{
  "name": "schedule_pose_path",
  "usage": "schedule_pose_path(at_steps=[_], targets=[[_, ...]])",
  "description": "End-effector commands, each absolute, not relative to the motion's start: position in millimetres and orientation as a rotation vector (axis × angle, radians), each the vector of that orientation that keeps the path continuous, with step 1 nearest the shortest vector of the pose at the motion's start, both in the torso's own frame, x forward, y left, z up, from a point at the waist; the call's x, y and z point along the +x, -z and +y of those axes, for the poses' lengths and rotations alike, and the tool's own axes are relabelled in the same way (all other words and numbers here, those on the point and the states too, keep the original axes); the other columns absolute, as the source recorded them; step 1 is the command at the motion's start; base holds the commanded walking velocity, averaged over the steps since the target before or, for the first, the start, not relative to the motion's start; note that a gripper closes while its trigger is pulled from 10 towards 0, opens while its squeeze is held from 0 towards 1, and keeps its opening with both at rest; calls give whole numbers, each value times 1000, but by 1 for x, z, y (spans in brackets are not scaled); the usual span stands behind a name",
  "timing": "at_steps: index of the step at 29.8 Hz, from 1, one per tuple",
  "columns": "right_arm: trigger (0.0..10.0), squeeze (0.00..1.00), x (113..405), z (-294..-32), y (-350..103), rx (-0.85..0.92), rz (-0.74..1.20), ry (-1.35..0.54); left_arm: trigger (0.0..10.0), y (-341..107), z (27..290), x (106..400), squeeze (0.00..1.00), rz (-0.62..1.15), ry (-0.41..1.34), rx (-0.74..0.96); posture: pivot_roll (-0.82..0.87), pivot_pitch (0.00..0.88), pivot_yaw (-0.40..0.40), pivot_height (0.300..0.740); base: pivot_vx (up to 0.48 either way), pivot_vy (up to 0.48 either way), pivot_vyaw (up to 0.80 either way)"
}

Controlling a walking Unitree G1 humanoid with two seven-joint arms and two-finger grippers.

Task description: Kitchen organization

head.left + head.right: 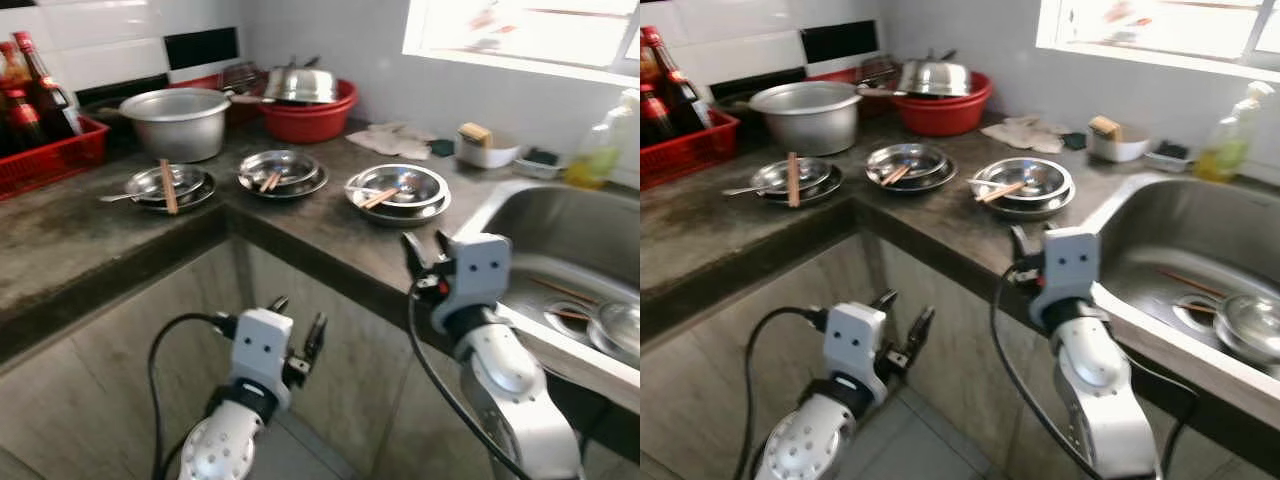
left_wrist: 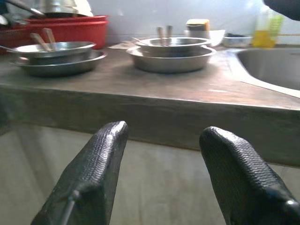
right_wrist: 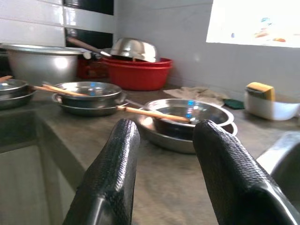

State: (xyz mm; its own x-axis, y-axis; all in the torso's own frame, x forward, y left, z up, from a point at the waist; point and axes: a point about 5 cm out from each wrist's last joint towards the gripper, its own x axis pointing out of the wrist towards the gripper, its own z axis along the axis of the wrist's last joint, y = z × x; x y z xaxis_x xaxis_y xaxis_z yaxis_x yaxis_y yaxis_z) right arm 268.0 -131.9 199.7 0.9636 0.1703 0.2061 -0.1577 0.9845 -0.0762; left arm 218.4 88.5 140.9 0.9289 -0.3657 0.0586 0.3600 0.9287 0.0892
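Right wrist view: steel bowl stack [image 3: 190, 119] just beyond open right gripper [image 3: 161, 140].

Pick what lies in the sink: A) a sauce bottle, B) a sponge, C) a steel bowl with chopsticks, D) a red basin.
C: a steel bowl sits at the bottom of the sink with chopsticks beside it.

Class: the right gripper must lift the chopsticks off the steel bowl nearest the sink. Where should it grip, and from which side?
Judging by pose, the right gripper, fingers open, should pinch the chopsticks from the front near their overhanging end, fingers across the shafts, since they lie tilted across the steel bowl.
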Motion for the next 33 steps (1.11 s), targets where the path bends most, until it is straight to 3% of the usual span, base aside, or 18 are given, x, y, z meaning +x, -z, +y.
schedule_pose_path(at_steps=[1,5,19,20,30,31,32,33], targets=[[10000,0,274,-131,-202,-74,-226,-170,10000,-144,86,217,0,-85,378,77,50,35,-52,740,0,0,800],[10000,0,283,-130,-205,-76,-229,-172,10000,-144,86,216,0,-84,375,78,53,37,-55,740,0,0,731],[10000,0,312,-127,-221,-54,-282,-181,10000,-146,84,209,0,-79,376,72,59,68,-60,740,0,0,0],[10000,1000,316,-124,-223,-53,-299,-189,10000,-146,85,209,0,-80,375,72,62,77,-59,740,0,0,0],[10000,1000,341,-112,-231,-110,-345,-220,10000,-148,86,209,0,-79,366,65,67,105,-71,740,0,0,0],[10000,173,345,-111,-232,-113,-349,-218,10000,-148,85,209,0,-78,366,68,69,108,-74,740,0,0,0],[10000,173,345,-111,-232,-113,-349,-218,10000,-148,85,209,0,-78,366,68,69,108,-74,740,0,0,0],[10000,0,346,-110,-232,-113,-350,-218,10000,-149,85,209,0,-79,366,67,69,108,-74,740,0,0,0]])
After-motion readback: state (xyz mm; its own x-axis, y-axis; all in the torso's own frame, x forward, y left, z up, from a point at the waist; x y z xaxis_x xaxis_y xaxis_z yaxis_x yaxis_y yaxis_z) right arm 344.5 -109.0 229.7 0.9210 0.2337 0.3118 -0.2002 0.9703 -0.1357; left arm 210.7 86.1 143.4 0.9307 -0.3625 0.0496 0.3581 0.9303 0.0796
